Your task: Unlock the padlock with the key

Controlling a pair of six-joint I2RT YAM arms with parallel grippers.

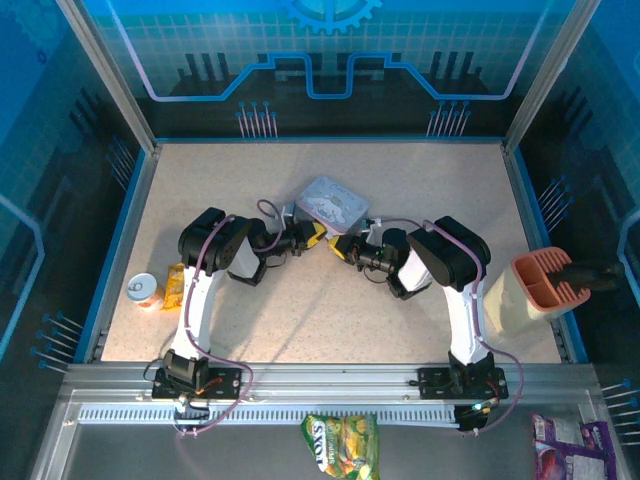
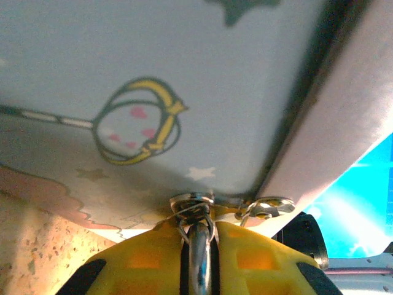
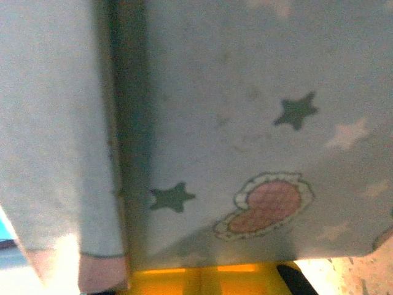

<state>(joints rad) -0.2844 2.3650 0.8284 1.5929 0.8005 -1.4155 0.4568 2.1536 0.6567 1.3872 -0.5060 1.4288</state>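
Two tools meeting tip to tip beside a grey tin on a speckled beige counter.

The counter (image 1: pixel 300 320) is bounded by a low blue rim (image 1: pixel 118 250) and blue printed panels, and an aluminium rail (image 1: pixel 330 380) runs along its near edge. The left tool (image 1: pixel 313 237) is nearly closed, its yellow fingers (image 2: pixel 258 258) pinching a silver metal piece (image 2: pixel 200 255) that carries a wire ring (image 2: pixel 191 203). Whether this piece is the key or the padlock's shackle cannot be told, and the lock's dark body cannot be made out. The right tool (image 1: pixel 345 247) faces it, just beside, fingers pressed together. The grey tin (image 1: pixel 333 203) lies just beyond both tips. Well to the left of the left tool stand a can (image 1: pixel 145 290) and a yellow packet (image 1: pixel 175 285). A peach holder (image 1: pixel 540 285) sits well to the right of the right tool, at the rim. Bare counter lies open on the near side of both tools.
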